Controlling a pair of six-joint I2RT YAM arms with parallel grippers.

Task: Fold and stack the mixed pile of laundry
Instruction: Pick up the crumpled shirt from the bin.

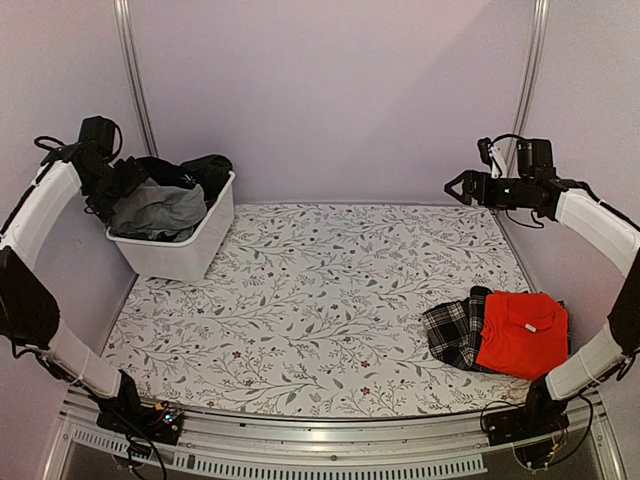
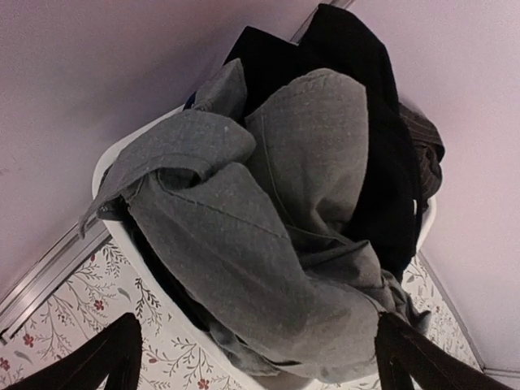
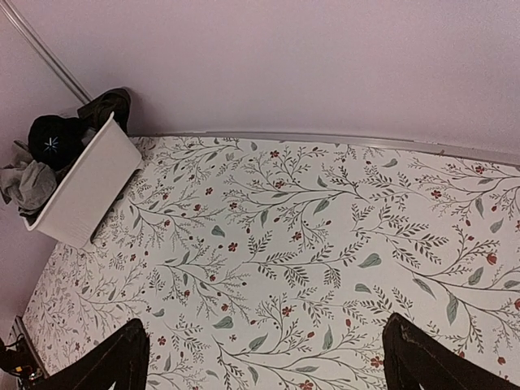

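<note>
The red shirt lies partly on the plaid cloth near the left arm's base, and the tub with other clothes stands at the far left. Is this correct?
Not quite. The red shirt lies partly on the plaid cloth near the right arm's base, not the left one; the top view shows it. The tub with other clothes does stand at the far left.

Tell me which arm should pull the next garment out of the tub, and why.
Left. The left gripper hangs open right at the grey shirt in the white tub; the right gripper, also open, hovers at the opposite side, far from the tub.
</note>
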